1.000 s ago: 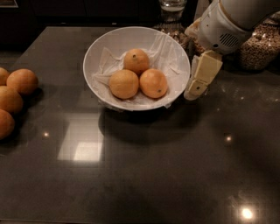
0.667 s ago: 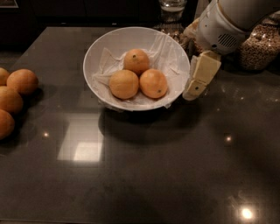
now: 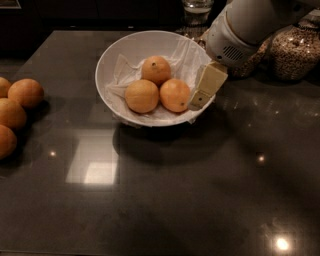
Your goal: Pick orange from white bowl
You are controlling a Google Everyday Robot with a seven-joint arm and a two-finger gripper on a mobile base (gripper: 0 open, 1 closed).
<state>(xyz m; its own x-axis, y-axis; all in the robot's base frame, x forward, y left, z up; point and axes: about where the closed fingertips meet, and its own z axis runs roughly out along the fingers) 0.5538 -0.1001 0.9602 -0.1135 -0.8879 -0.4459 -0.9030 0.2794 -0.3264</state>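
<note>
The white bowl (image 3: 107, 62), lined with crumpled white paper, stands at the back middle of the dark table and holds three oranges. The orange (image 3: 174, 94), bright and smooth, lies at the front right of the bowl. A paler orange (image 3: 142, 96) lies to its left. An orange with a dark stem dimple (image 3: 155, 70) lies behind them. My gripper (image 3: 202, 92) hangs from the white arm at the upper right. It reaches over the bowl's right rim, its cream tip right beside the bright orange.
Several loose oranges (image 3: 20, 107) lie at the table's left edge. Jars of grains (image 3: 295, 50) and a glass (image 3: 196, 10) stand at the back right, behind my arm (image 3: 245, 25).
My gripper has moved left, from just outside the bowl's right side to over its rim, next to the bright orange. The oranges and bowl have not moved.
</note>
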